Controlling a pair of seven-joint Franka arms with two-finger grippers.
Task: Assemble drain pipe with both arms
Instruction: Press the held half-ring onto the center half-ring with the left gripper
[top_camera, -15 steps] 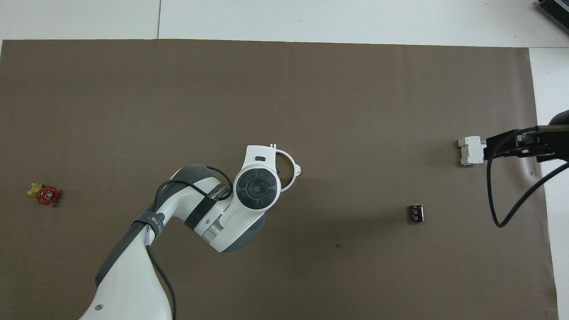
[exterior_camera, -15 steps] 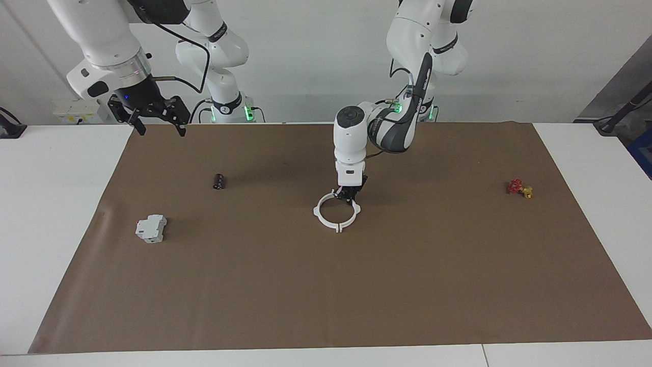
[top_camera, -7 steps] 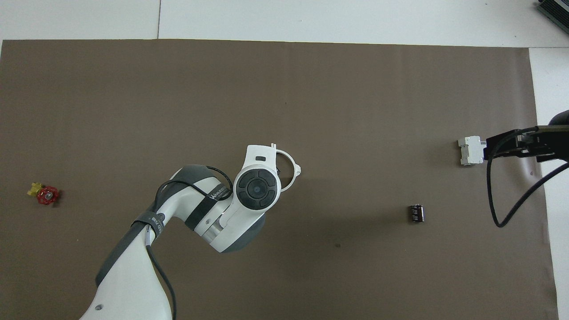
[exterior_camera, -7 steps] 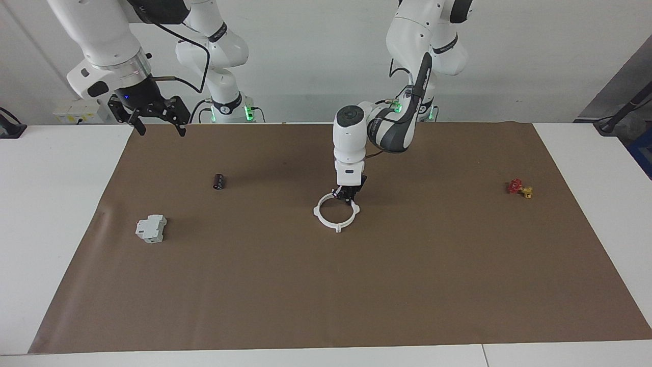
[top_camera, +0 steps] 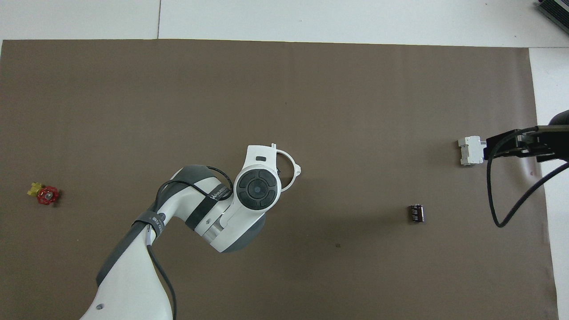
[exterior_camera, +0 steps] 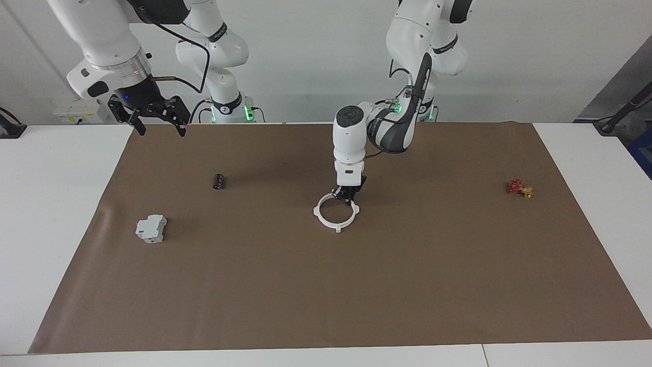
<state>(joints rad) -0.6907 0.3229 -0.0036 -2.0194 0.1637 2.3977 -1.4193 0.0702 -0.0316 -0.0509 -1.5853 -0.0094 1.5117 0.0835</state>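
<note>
A brown mat point(exterior_camera: 326, 285) covers most of the white table point(exterior_camera: 46, 214). A grey-white block point(exterior_camera: 151, 228) sits near the mat's edge at the right arm's end. A small dark cylinder point(exterior_camera: 219, 181) lies nearer the robots than the block. A red-and-yellow valve point(exterior_camera: 520, 188) rests toward the left arm's end.

White table point(exterior_camera: 586, 168), brown mat point(exterior_camera: 326, 285) over most; plain pale wall point(exterior_camera: 316, 61) at robots' end.

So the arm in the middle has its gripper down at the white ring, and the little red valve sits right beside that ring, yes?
Not quite. The left gripper is down at the white ring, but the red valve lies apart from it, toward the left arm's end of the table, as the facing view shows.
</note>
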